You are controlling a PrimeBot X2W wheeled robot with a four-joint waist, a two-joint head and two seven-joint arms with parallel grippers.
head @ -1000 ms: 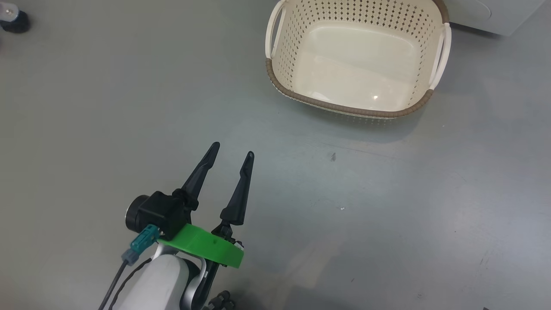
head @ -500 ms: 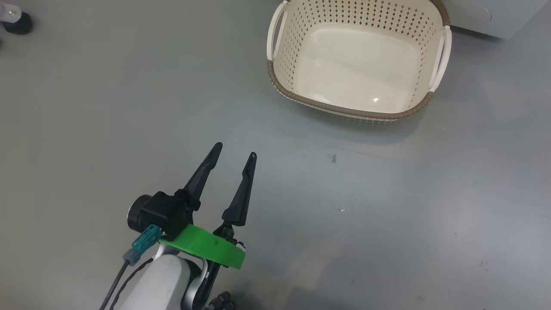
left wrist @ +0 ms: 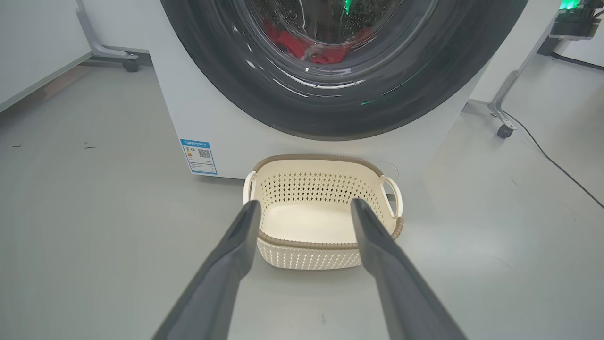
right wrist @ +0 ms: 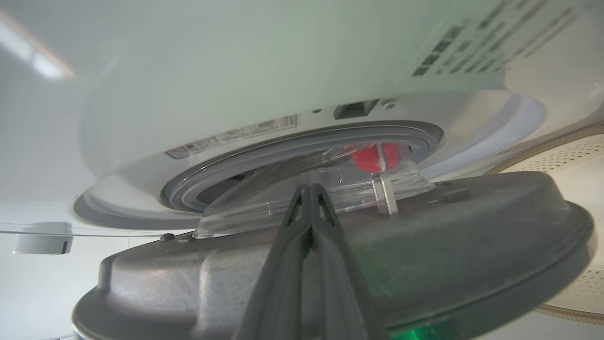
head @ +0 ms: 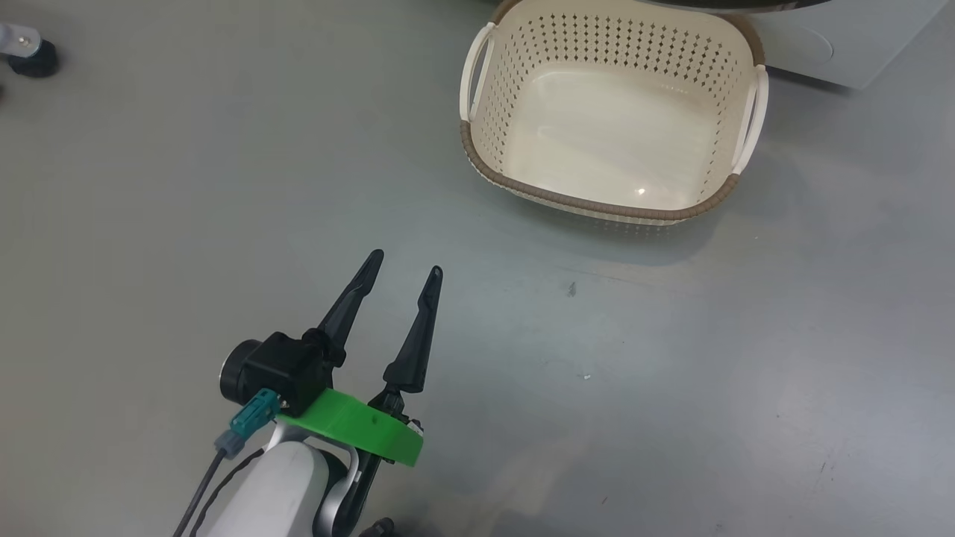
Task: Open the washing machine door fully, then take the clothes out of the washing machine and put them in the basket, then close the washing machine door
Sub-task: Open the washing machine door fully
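From my head I see my left claw (head: 406, 262) spread and empty above the grey floor (head: 149, 186), the basket (head: 597, 203) farther off to the right; the left wrist view adds the washing machine (left wrist: 226, 118) just behind that basket, its door (left wrist: 330, 120), and the red clothes (left wrist: 325, 49) seen through it. The right wrist view gives my right claw (right wrist: 307, 189), fingers pressed together on nothing, at the inner side of the door, which stands ajar from the grey gasket (right wrist: 302, 141). I count 2 claws, 1 basket, 2 white handles (head: 471, 71), 1 door, 1 blue label (left wrist: 199, 156).
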